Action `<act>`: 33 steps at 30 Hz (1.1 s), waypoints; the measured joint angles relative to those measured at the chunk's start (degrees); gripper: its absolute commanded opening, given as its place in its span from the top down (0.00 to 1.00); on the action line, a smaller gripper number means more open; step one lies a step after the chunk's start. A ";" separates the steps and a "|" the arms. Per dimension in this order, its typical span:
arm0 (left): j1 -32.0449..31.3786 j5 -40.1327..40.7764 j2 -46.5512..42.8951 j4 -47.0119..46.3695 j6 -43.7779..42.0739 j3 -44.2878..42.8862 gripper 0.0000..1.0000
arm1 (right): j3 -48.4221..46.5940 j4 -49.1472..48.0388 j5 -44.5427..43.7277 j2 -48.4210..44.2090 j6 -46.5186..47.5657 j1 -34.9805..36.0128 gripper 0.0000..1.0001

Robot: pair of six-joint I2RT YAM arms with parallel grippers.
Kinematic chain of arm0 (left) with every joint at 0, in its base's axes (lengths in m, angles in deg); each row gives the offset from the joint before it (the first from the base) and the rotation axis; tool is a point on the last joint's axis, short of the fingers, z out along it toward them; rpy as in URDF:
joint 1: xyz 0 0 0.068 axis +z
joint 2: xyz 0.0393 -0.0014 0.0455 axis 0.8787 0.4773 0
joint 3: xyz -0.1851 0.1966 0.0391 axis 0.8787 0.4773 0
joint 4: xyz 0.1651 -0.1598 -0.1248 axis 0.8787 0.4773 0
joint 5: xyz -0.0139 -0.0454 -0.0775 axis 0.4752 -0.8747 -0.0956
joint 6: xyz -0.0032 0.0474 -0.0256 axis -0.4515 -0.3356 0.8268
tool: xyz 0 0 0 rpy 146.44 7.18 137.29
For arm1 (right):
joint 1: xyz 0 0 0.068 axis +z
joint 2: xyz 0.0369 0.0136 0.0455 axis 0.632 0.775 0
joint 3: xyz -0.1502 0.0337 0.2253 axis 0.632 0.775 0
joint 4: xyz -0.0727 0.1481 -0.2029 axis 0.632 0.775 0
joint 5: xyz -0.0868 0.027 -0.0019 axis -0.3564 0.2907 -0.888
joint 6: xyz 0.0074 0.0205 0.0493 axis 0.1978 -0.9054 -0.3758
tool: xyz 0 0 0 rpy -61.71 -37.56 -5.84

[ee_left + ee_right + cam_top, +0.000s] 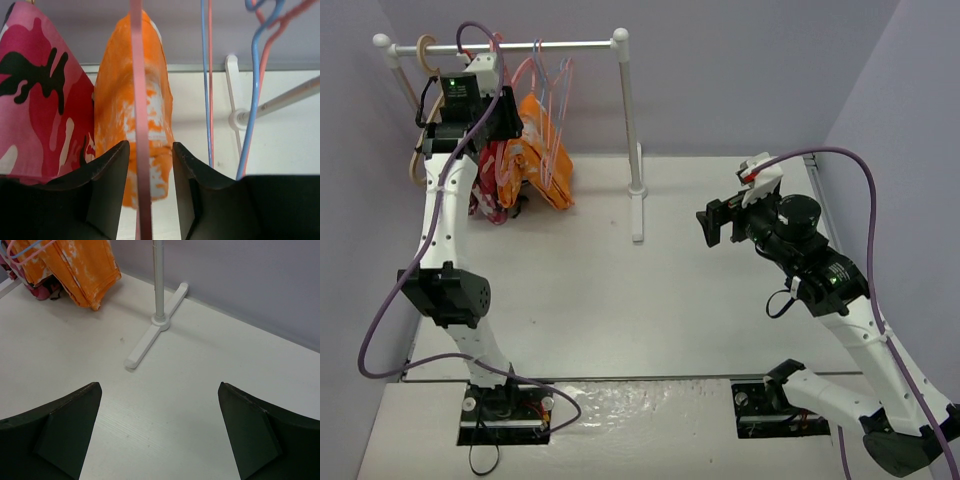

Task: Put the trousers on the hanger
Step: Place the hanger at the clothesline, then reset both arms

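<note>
The orange trousers (pixel 112 100) with white blotches hang folded from the rail, also seen from above (pixel 542 150) and in the right wrist view (pixel 85 265). A salmon-pink bar of the hanger (pixel 141 90) runs down in front of them. My left gripper (pixel 150 145) is up at the rail, jaws astride that bar with a gap on each side, open. My right gripper (pixel 160 385) hovers wide open over the table at the right (pixel 715 225), holding nothing.
A white rack rail (pixel 520 45) on a post (pixel 630 130) has a foot on the table (pixel 150 340). A pink-and-red camouflage garment (pixel 35 90) hangs left of the trousers. Thin blue and pink wire hangers (pixel 206 75) hang to their right. A beige hanger (pixel 420 110) is at the rail's left end.
</note>
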 measured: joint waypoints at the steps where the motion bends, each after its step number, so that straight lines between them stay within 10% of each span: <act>1: 0.00 0.07 -1.59 -1.32 -0.06 2.52 0.48 | 0.38 0.04 -0.16 -0.23 0.00 0.00 0.00; 17: -0.01 9.35 -47.68 -6.26 -1.38 40.89 0.03 | 3.22 2.07 -11.53 -8.72 -0.05 -0.27 0.00; 33: -0.02 19.01 -84.46 3.86 -0.37 74.01 0.03 | 13.63 4.26 -22.65 -24.41 -2.45 -0.28 0.00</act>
